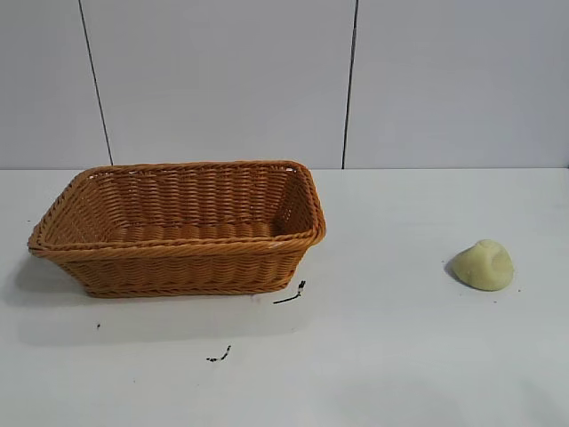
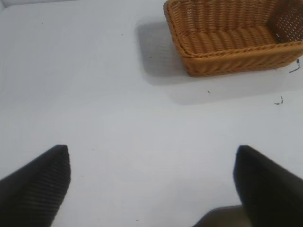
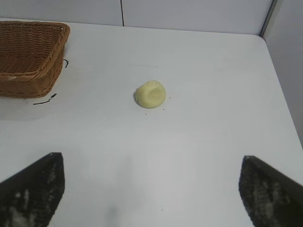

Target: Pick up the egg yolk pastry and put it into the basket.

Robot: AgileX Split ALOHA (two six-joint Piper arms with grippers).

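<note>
The egg yolk pastry (image 1: 483, 265), a small pale yellow dome, lies on the white table at the right; it also shows in the right wrist view (image 3: 150, 94). The orange-brown wicker basket (image 1: 178, 258) stands empty at the left, and shows in the left wrist view (image 2: 227, 56) and the right wrist view (image 3: 28, 71). My right gripper (image 3: 151, 189) is open and empty, some way short of the pastry. My left gripper (image 2: 151, 184) is open and empty over bare table, apart from the basket. Neither gripper shows in the exterior view.
Small black marks (image 1: 290, 295) lie on the table in front of the basket, with another mark (image 1: 219, 356) nearer the front. The table's right edge (image 3: 284, 94) runs past the pastry. A white panelled wall stands behind the table.
</note>
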